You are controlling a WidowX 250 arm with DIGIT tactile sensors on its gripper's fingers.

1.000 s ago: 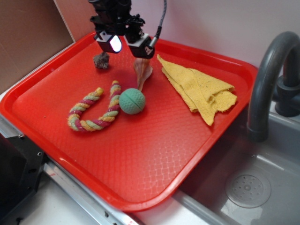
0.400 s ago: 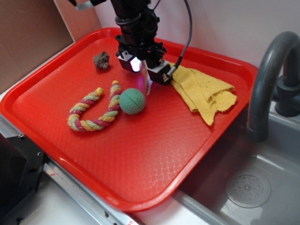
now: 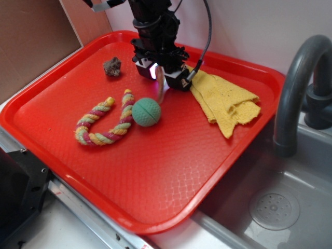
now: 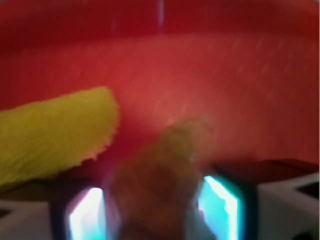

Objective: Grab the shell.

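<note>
The tan-orange shell lies on the red tray (image 3: 171,171), mostly hidden under my gripper (image 3: 164,77). Only its thin pale tail (image 3: 162,91) shows, pointing down toward the green ball (image 3: 146,112). In the blurred wrist view the shell's knobbly body (image 4: 165,170) fills the space between my two lit pads, left (image 4: 85,210) and right (image 4: 220,205). My gripper (image 4: 155,205) is low over the tray, open, with its jaws on either side of the shell. A thin gap shows at the right pad.
A dark brown rock (image 3: 112,66) sits at the tray's back left. A striped rope toy (image 3: 104,124) curves beside the ball. A yellow cloth (image 3: 225,101) lies just right of the gripper and also shows in the wrist view (image 4: 50,135). A grey faucet (image 3: 295,88) and sink (image 3: 275,207) are at the right.
My gripper has come from above the tray's back, moved right and down, and now straddles the shell. The shell has shifted slightly; the ball, rope and rock lie where they were.
</note>
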